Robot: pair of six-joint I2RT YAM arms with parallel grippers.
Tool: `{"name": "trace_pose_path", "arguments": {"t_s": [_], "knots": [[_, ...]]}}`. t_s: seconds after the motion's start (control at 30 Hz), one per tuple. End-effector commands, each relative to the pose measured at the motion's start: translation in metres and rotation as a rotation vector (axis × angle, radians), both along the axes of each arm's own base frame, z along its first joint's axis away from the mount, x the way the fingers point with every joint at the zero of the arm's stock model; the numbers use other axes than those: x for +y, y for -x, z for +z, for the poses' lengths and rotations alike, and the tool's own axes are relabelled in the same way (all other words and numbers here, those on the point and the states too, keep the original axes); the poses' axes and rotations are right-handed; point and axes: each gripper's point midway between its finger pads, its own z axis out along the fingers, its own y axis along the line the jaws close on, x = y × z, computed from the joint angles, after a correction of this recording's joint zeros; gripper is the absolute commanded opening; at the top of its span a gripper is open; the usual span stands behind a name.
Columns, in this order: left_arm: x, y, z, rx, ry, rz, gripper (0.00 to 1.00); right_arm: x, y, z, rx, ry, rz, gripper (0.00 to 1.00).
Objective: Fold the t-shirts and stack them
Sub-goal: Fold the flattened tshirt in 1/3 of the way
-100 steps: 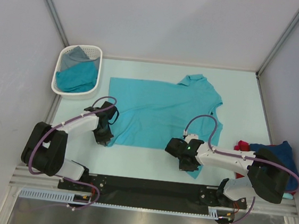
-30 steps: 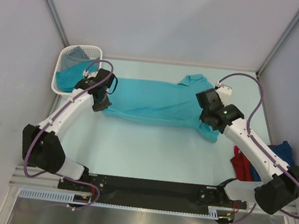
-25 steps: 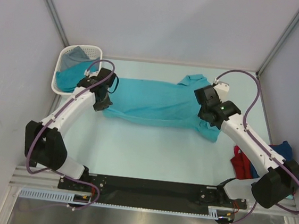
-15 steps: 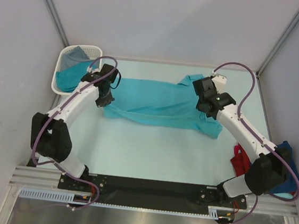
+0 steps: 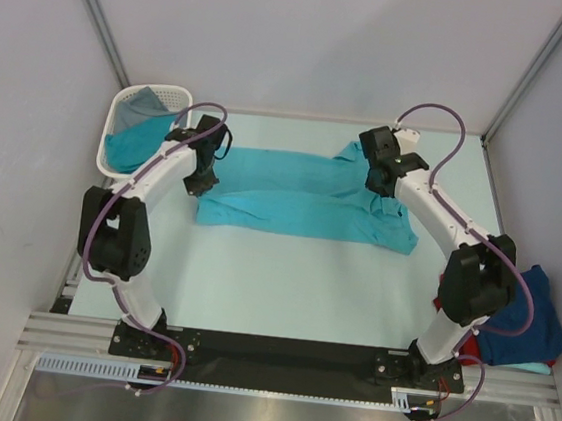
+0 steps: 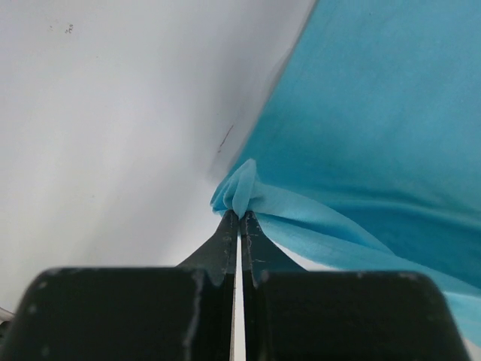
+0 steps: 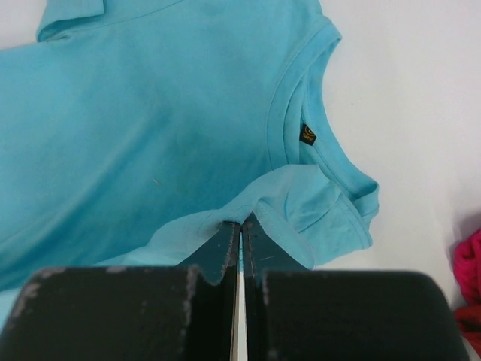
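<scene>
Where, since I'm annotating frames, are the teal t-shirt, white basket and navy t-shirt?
teal t-shirt (image 5: pixel 293 192), top external view, mid body.
white basket (image 5: pixel 155 88), top external view, far rim.
navy t-shirt (image 5: pixel 536 318), top external view, crumpled cloth.

A white slotted basket (image 5: pixel 159 88) sits at the far left corner of the pale green table (image 5: pixel 284 281) (close against the grey wall (image 5: pixel 32 94)); a black rail (image 5: pixel 276 352) runs along its near edge

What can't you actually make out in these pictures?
Overhead view: the right arm hides part of the navy shirt; the pile's count is unclear.
Overhead view: clothes in the basket overlap, hiding each other.
Right wrist view: the teal shirt collar label is too small to read.
</scene>
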Motion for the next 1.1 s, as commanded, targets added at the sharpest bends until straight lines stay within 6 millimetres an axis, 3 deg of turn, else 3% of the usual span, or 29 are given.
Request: {"name": "trace_pose_path", "arguments": {"t_s": [0.0,0.6,1.07], "knots": [[0.007,-0.018,0.005,-0.036,-0.01,0.027,0.0,0.005,-0.024,0.014,-0.061,-0.025,-0.017,0.0],[0.022,-0.051,-0.011,-0.005,-0.033,0.078,0.0,0.007,-0.068,-0.017,-0.011,-0.002,-0.052,0.0],[0.019,-0.062,-0.031,0.035,-0.034,0.075,0.0,0.008,-0.078,-0.048,0.047,0.019,-0.054,0.0]]}}
